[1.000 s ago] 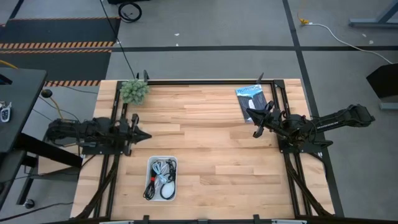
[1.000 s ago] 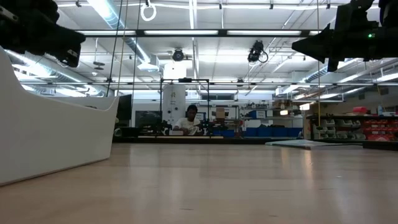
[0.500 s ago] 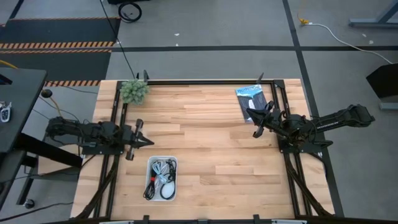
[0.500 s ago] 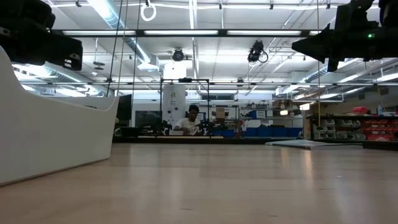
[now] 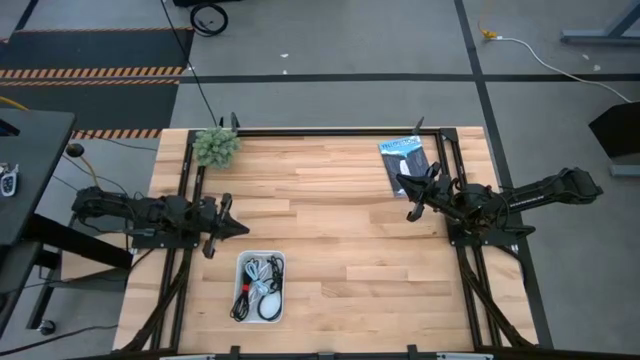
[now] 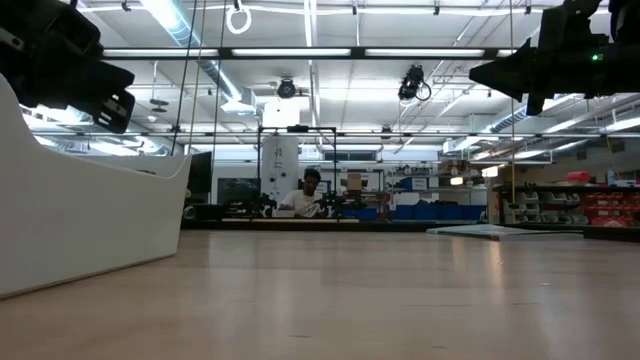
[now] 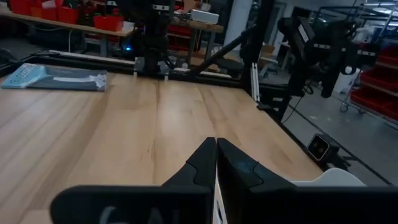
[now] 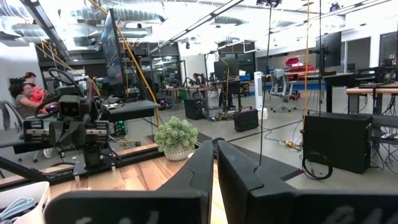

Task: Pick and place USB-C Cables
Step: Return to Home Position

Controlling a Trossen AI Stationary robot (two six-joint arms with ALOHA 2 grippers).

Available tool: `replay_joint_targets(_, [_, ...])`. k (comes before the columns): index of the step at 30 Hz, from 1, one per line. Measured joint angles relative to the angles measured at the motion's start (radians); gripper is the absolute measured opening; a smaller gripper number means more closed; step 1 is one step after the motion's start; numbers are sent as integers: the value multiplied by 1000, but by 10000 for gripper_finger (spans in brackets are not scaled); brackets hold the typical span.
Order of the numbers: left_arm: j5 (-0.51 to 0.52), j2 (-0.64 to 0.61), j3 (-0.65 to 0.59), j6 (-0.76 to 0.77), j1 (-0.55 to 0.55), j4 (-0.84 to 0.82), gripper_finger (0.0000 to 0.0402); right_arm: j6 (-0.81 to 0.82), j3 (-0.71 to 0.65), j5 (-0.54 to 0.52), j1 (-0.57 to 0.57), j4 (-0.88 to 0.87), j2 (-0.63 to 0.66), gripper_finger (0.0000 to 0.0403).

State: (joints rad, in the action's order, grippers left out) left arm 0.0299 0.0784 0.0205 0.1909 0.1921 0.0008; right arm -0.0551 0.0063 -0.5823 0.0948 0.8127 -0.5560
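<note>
Several small coiled cables lie in a white tray point(image 5: 260, 287) near the table's front edge: a white-grey one point(image 5: 262, 266), a black one with a red band point(image 5: 243, 291), a light blue-grey one point(image 5: 266, 288) and a black one point(image 5: 269, 308). My left gripper point(image 5: 240, 228) is shut and empty, above the table just left of the tray's far end. My right gripper point(image 5: 407, 193) is shut and empty, raised at the right, just near of the packet. The tray's wall also shows in the low view point(image 6: 90, 220).
A flat dark blue-and-white packet point(image 5: 404, 160) lies at the far right of the table; it also shows in the left wrist view point(image 7: 53, 76). A small green plant point(image 5: 216, 146) stands at the far left corner. Bare wood lies between the arms. A person sits far behind the table point(image 6: 305, 195).
My left gripper has moved a little toward the table's near edge, closer to the white tray, and stays shut. The cables lie as before.
</note>
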Motion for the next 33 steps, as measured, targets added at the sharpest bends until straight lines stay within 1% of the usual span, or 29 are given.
replay_joint_targets(10, [4,0,-6,2,0,38,23,0,0,0,0,0,0,28])
replay_joint_targets(33, [3,0,-2,1,0,47,21,0,0,0,0,0,0,28])
